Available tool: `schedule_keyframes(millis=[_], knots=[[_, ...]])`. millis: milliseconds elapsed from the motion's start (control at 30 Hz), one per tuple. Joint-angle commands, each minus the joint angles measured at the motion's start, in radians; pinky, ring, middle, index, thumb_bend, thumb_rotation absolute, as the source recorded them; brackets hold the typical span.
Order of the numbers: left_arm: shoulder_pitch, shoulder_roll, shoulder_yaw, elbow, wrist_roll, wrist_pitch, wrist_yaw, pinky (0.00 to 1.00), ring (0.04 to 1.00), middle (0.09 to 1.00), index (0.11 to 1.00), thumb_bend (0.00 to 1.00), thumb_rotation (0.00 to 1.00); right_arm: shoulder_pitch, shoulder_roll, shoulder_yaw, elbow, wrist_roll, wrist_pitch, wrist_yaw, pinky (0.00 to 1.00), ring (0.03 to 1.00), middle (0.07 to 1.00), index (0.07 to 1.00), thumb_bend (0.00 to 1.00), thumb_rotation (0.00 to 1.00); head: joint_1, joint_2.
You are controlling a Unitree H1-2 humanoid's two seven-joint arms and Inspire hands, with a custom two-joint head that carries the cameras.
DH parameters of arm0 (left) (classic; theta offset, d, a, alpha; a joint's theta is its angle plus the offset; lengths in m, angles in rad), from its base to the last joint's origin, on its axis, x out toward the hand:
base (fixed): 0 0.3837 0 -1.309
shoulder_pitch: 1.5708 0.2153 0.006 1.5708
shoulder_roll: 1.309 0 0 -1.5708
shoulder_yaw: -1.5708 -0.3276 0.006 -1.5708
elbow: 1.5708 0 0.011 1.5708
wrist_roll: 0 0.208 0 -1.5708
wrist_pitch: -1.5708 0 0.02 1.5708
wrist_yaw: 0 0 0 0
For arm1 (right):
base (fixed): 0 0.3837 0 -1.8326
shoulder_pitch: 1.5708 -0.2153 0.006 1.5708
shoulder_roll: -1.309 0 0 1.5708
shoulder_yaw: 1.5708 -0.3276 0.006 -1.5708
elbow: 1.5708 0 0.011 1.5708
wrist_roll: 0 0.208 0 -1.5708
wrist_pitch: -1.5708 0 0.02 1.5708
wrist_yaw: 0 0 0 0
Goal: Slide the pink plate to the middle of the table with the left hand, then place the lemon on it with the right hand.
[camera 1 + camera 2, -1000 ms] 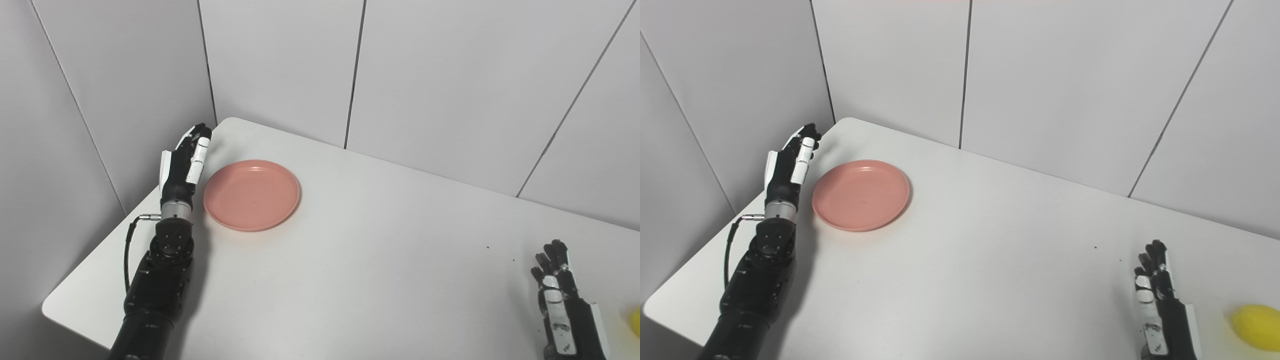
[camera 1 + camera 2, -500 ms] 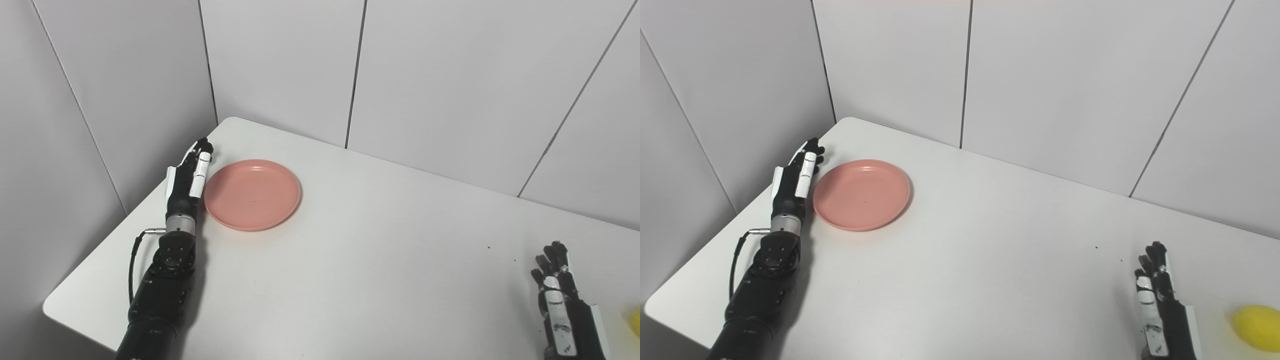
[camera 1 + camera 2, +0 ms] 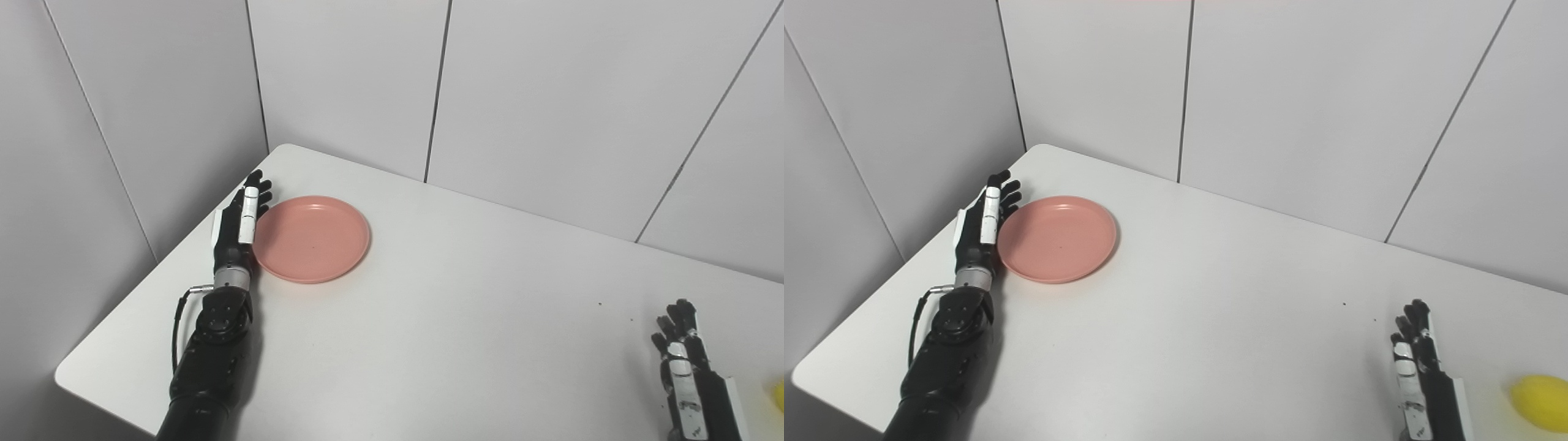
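The left hand (image 3: 241,214) is held on edge with fingers spread, pressed against the near-left rim of the pink plate (image 3: 312,237). The right hand (image 3: 1421,373) is rested open, empty, on the counter (image 3: 1213,318), the lemon (image 3: 1540,401) just to its right.

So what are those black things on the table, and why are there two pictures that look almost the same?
They are a robot's two hands. The pictures come from two cameras side by side on its head, like eyes. The left hand is held on edge with its fingers straight, right beside the pink plate, holding nothing. The right hand waits open near the table's front edge. A yellow lemon sits further right of it. Everything rests on a white table with grey walls behind. The lemon is not on the plate yet.
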Motion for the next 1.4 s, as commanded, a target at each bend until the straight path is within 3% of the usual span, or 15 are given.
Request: schedule_keyframes(millis=[0, 400, 567, 900, 1067, 1367], knots=[[0.007, -0.003, -0.008, -0.012, -0.016, -0.002, -0.028, 0.86, 0.848, 0.849, 0.852, 0.74, 1.0, -0.014, -0.003, -0.005, -0.03, 0.011, 0.003, 0.001, 1.0, 1.0, 1.0, 1.0, 0.37, 0.86, -0.001, 0.001], [0.011, -0.034, -0.05, -0.064, -0.02, 0.057, -0.056, 0.87, 0.857, 0.857, 0.855, 0.8, 1.0, -0.013, 0.002, -0.008, -0.05, 0.011, 0.019, -0.006, 1.0, 1.0, 1.0, 1.0, 0.38, 0.86, 0.0, 0.003], [0.014, -0.045, -0.062, -0.086, -0.027, 0.073, -0.064, 0.88, 0.865, 0.863, 0.854, 0.78, 1.0, -0.015, 0.005, -0.008, -0.05, 0.014, 0.021, -0.008, 1.0, 1.0, 1.0, 1.0, 0.38, 0.84, -0.001, 0.006], [0.012, -0.082, -0.108, -0.117, -0.009, 0.081, -0.064, 0.88, 0.857, 0.845, 0.846, 0.75, 1.0, -0.015, 0.005, -0.008, -0.046, -0.01, 0.013, -0.02, 1.0, 1.0, 1.0, 1.0, 0.4, 0.85, -0.027, 0.014], [0.015, -0.122, -0.139, -0.146, 0.023, 0.075, -0.042, 0.86, 0.856, 0.846, 0.856, 0.78, 1.0, -0.019, 0.007, -0.01, -0.023, -0.004, -0.002, -0.017, 1.0, 1.0, 1.0, 1.0, 0.38, 0.82, -0.058, 0.025], [0.016, -0.174, -0.179, -0.149, 0.062, 0.056, -0.04, 0.91, 0.886, 0.879, 0.873, 0.73, 1.0, -0.028, 0.005, -0.016, 0.023, 0.0, -0.047, -0.017, 1.0, 1.0, 1.0, 1.0, 0.47, 0.79, -0.063, 0.035]])
